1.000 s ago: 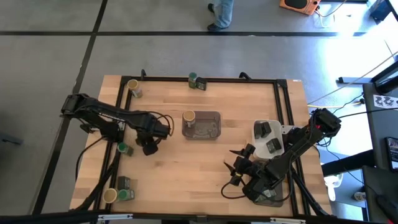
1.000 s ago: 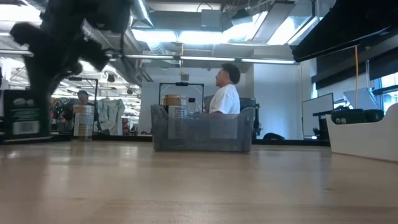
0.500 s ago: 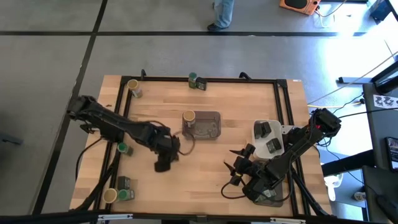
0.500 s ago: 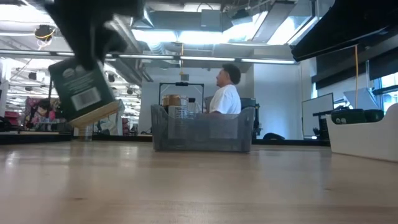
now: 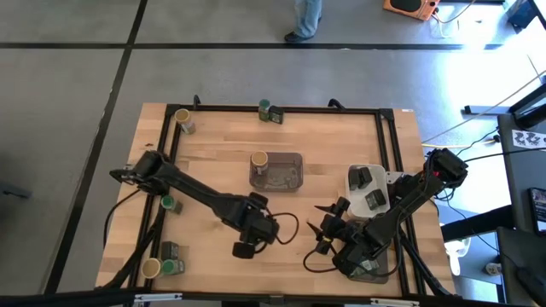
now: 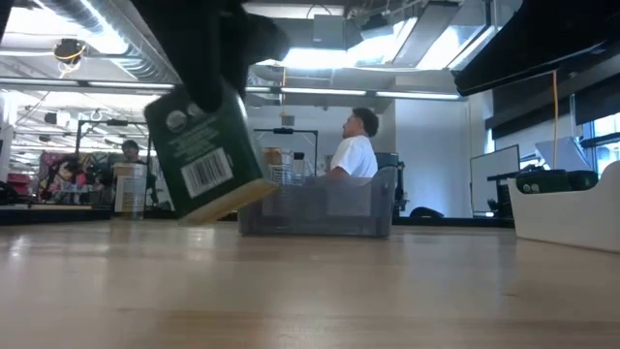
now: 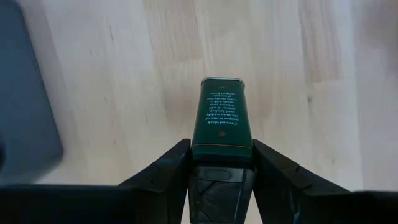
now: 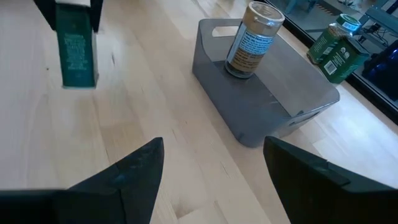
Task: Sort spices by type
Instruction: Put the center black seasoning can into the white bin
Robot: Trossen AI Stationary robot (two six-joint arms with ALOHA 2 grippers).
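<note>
**Left arm carrying green tin over mid-table, white tray lies to its right**

Wooden table with black frame, both arms in. Grey tray at centre-back holds one tan-lid jar. White tray on the right side, holding dark tins already; that looks like the tin destination, my guess.

Left arm stretched diagonally across to table centre-front. Left gripper is clamped on a green tin, fingers on its two broad sides. Tin is off the table, tilted in the low view, long axis running straight out from the gripper along the fingers.

Key relation: white tray is to the right of the held tin and a bit farther back, with the right arm in between-ish. Right gripper waits near front right, jaws apart, holding nothing; nearer that tray, but the left has the tin.

Rest of spices: green-lid jar at left edge, tan-lid jar back-left, green-lid jar at back edge, a few containers front-left.
</note>
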